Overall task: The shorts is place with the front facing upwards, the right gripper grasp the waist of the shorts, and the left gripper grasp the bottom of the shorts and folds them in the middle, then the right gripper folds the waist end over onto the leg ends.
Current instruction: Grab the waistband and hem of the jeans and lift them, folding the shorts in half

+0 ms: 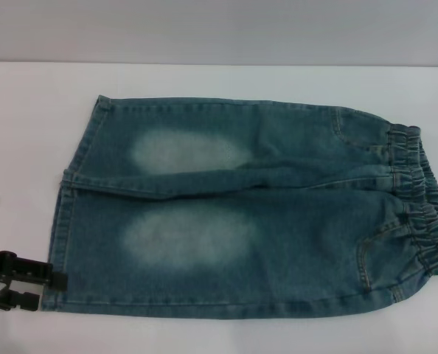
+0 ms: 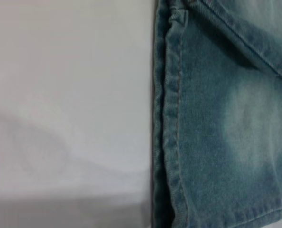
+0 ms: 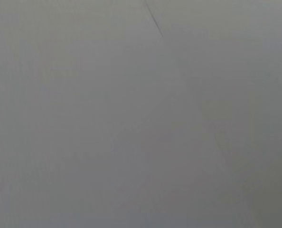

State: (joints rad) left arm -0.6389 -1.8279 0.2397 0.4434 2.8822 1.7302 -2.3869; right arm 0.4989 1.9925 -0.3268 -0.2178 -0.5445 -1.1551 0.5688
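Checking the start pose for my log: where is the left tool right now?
In the head view the left tool sits low at the robot's left edge, at the near corner of the bottom of the shorts on the white table.

Head cam looks forward and down from above — whole shorts (image 1: 241, 214) on the white table (image 1: 204, 81), left gripper (image 1: 53, 282) at the frame's lower left edge. Left wrist cam sits close over the leg hems (image 2: 167, 118) and bare table beside them — same corner the head view shows. Right wrist cam faces only a plain grey surface, no overlap.
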